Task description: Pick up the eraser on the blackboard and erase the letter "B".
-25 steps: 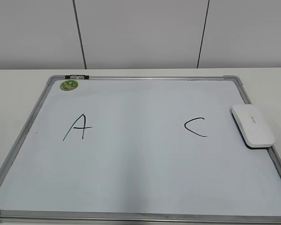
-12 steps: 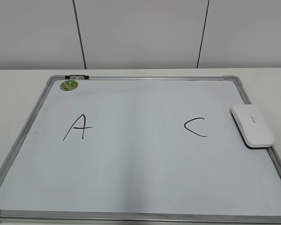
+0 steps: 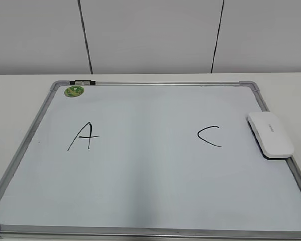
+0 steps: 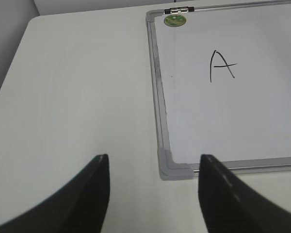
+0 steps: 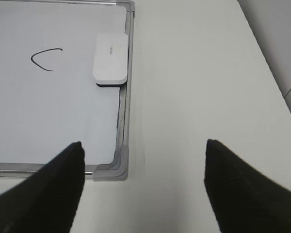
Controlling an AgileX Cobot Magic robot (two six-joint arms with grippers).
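Against blackboard (image 3: 155, 196) rt edge: eraser (image 3: 271, 134).

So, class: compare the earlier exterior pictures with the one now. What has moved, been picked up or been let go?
Nothing has visibly changed. The eraser still lies at the blackboard's right edge, the A and C are intact, no B shows, and neither arm has entered the exterior view.

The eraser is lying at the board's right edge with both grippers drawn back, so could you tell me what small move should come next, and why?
Probably none: the blackboard shows only "A" and "C", with bare board between them. The eraser lies flat at the right edge. Both grippers, left and right, sit open off the board's near corners.
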